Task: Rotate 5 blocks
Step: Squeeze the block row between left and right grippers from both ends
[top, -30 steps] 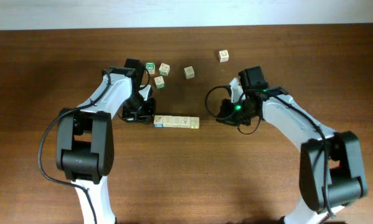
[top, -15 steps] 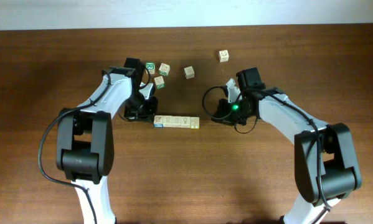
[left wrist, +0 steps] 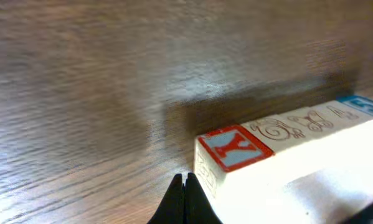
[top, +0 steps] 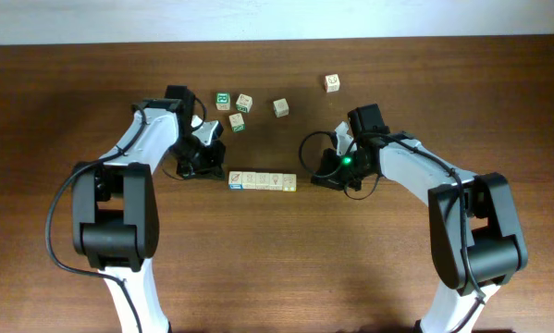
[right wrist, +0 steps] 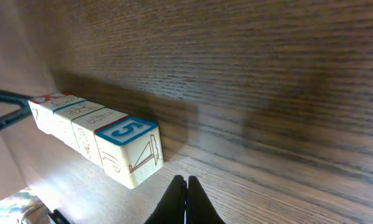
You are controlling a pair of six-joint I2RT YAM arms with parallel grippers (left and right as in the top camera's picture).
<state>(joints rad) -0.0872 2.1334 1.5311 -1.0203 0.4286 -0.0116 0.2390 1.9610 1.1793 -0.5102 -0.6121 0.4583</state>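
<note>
The blocks (top: 262, 181) lie touching in one straight row at the table's middle. Its left end cube carries a red-framed Y (left wrist: 233, 148). Its right end cube carries a blue-framed 5 (right wrist: 129, 149). My left gripper (top: 216, 174) is shut and empty, with its tip (left wrist: 186, 180) low on the table, right beside the Y cube's outer side. My right gripper (top: 315, 178) is also shut and empty. Its tip (right wrist: 186, 182) sits on the wood a short gap from the 5 cube, not touching it.
Loose cubes lie behind the row: a green-framed cube (top: 223, 99), two pale ones (top: 244, 102) (top: 237, 120), another pale cube (top: 281, 107) and one at the back right (top: 332, 83). The left arm stands close to the left three.
The left arm has swung a little to the left, with its gripper still at the row's left end. The right gripper has edged left toward the row. The row has not moved.
</note>
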